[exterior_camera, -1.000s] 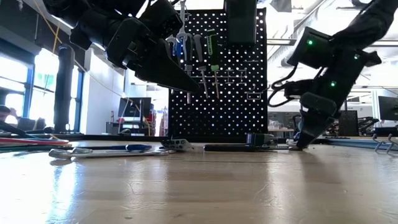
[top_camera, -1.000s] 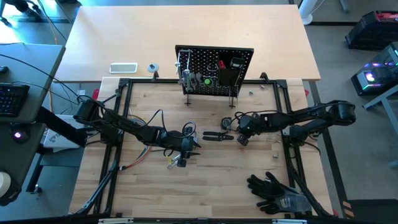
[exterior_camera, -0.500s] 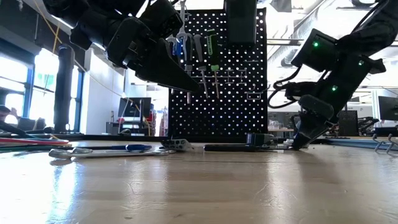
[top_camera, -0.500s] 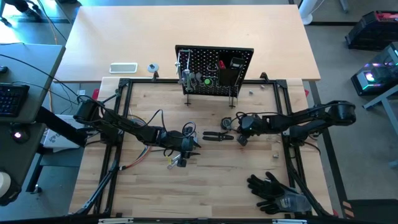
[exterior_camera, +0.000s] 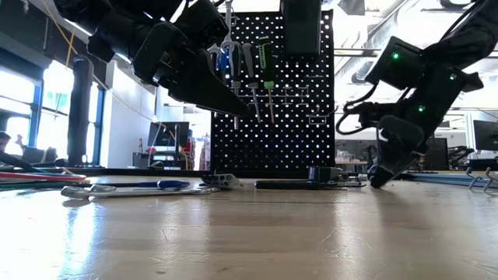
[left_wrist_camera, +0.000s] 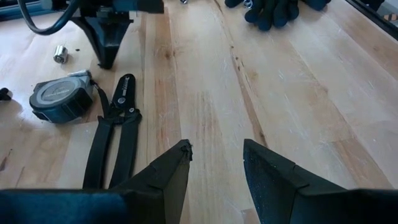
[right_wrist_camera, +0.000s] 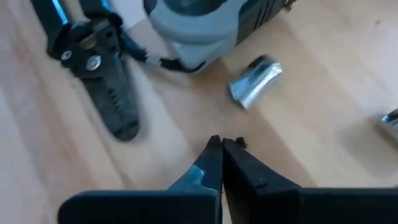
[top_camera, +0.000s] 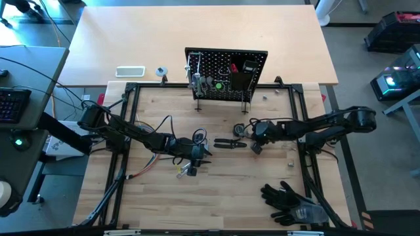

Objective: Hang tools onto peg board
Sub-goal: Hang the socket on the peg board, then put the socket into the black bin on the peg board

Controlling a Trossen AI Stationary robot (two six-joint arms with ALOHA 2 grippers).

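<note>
Hovering low over the pale wooden surface (top_camera: 216, 190) near its middle, the right pincer (right_wrist_camera: 222, 147), together and empty, likely lines up on the flat-lying black-handled pliers (right_wrist_camera: 99, 74), while the left pincer (left_wrist_camera: 216, 152) waits apart.

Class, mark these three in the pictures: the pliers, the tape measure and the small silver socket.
Pliers (left_wrist_camera: 112, 146), left wrist view, on the black handles.
Tape measure (left_wrist_camera: 57, 102), left wrist view, on its round grey case.
Socket (right_wrist_camera: 255, 81), right wrist view, on its shiny side.
</note>
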